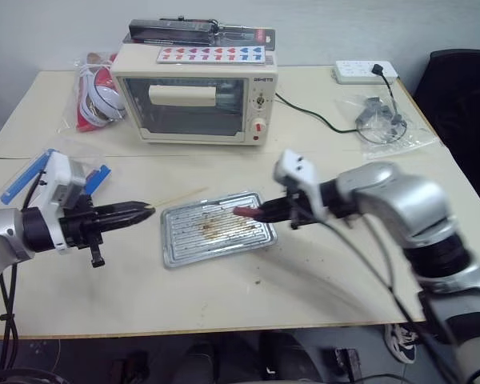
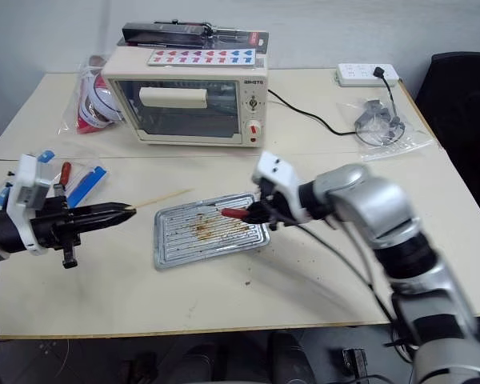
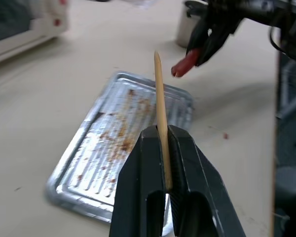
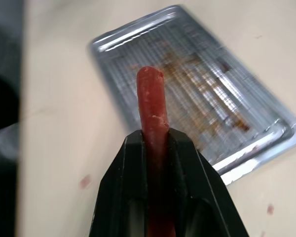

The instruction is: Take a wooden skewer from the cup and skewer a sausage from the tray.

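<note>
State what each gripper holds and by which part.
Left gripper pinches the wooden skewer near its lower end. Right gripper clamps the sausage around its rear half.

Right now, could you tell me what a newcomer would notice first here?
The right gripper holds a red sausage above the stained tray. Facing it, the left gripper pinches a skewer pointing at the sausage. A toaster oven stands behind.

Lower length of thin pale wooden skewer (image 3: 160, 123) hidden between closed black left end effector (image 3: 165, 148) fingers, rear of red sausage (image 4: 153, 113) buried inside clamped right end effector (image 4: 155, 148), dull steel cup (image 3: 187, 24) mostly hidden, ribbed silver tray (image 4: 266, 143) edges blurred.
</note>
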Available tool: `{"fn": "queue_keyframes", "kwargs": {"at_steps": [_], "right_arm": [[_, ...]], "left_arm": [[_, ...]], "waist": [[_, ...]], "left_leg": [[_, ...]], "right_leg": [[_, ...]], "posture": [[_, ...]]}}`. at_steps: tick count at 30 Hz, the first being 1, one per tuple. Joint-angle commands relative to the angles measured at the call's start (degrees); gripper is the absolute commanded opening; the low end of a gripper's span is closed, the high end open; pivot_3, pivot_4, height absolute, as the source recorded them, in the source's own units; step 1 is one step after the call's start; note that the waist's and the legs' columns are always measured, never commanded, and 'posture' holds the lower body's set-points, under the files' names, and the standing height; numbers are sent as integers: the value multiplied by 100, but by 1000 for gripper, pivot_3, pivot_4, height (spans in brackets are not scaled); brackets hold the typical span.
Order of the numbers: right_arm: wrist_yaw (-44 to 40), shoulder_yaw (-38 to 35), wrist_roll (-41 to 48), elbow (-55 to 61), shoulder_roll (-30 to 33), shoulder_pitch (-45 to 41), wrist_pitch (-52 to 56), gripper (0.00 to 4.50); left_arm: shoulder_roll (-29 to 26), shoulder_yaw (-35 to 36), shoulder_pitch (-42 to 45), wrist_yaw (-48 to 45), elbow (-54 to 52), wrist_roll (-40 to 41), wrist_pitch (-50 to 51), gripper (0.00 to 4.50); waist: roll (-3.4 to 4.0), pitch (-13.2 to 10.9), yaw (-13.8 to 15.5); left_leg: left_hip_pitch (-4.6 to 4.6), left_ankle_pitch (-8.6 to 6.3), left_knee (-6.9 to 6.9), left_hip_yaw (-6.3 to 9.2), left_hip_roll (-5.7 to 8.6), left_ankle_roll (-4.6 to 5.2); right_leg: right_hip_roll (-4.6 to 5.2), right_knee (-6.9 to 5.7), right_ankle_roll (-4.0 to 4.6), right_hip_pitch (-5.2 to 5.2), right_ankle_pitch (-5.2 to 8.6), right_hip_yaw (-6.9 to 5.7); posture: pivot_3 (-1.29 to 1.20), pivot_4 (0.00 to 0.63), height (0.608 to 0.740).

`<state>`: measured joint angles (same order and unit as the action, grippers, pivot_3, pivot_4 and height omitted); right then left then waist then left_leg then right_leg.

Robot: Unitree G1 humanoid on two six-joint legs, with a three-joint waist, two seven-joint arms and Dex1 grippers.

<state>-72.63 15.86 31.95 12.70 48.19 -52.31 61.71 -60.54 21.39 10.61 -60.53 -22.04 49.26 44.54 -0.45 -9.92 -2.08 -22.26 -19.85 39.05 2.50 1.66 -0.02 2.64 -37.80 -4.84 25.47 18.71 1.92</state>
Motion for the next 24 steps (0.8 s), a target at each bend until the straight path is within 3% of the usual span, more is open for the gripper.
{"fn": "queue_keyframes", "kwargs": {"at_steps": [1,11,24], "right_arm": [[-772,-372,669,190,387,-304,231,306],[-651,-456,916,409,611,-201,299,306],[-528,-533,1001,422,616,-86,285,306]], "left_arm": [[-152,-252,378,-431,-72,193,27,0],[-120,-965,1162,-921,56,-2,-82,0],[-160,-1088,1641,-1214,397,-243,-178,0]], "waist": [[1,0,-3],[1,0,57],[1,0,53]], "left_leg": [[0,0,0,-4,-1,0],[-2,0,10,-3,-2,0],[-3,1,11,-3,-2,0]], "right_leg": [[-1,3,0,0,0,2],[-1,-6,0,1,0,2],[-1,-10,0,2,0,1]], "posture": [[0,150,740],[0,150,740],[0,150,740]]}}
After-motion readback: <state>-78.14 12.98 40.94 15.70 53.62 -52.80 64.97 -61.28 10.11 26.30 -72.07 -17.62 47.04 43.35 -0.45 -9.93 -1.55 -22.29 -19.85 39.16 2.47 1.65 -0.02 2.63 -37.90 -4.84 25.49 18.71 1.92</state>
